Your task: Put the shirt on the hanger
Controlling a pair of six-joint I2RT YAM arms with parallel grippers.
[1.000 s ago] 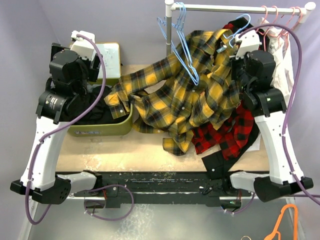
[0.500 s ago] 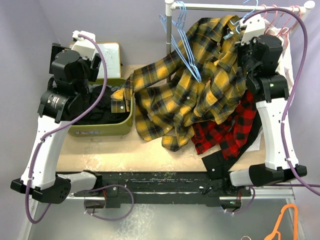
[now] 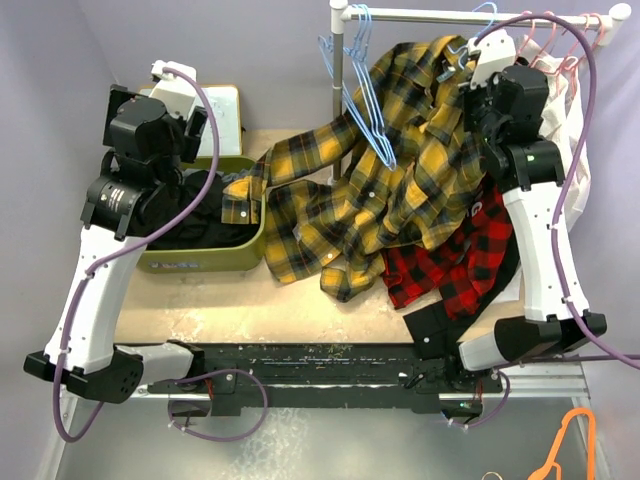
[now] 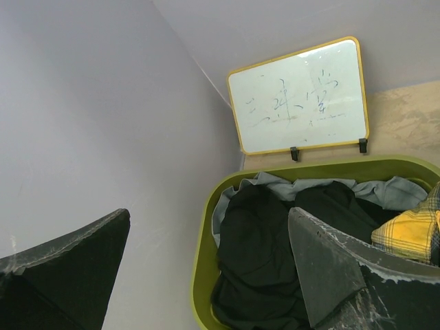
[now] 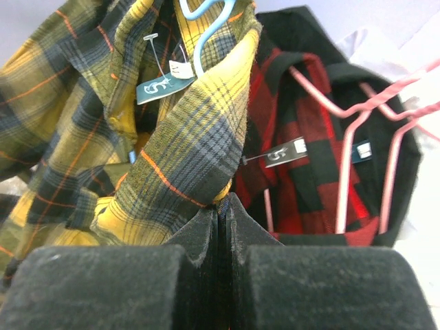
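Observation:
The yellow-and-navy plaid shirt (image 3: 390, 190) hangs from its collar near the rail and trails down over the table; one sleeve end rests on the green bin's rim. My right gripper (image 3: 468, 62) is shut on the shirt's collar (image 5: 199, 158), held up by the rail. A light-blue hanger's hook (image 5: 206, 17) rises out of the collar (image 3: 487, 12). Other light-blue hangers (image 3: 358, 90) hang at the rail's left end. My left gripper (image 4: 213, 275) is open and empty above the green bin (image 4: 206, 227).
The clothes rail (image 3: 450, 15) spans the back right with pink hangers (image 3: 560, 35) and a white garment (image 3: 580, 130). A red-and-black checked shirt (image 3: 450, 265) hangs under my right arm (image 5: 302, 137). The bin (image 3: 200, 255) holds dark clothes. A small whiteboard (image 4: 299, 96) stands behind it. An orange hanger (image 3: 570, 445) lies on the floor.
My right gripper has lifted the shirt's collar up and slightly left to the rail; the shirt's body and sleeve have been dragged right and upward. The left arm has shifted slightly.

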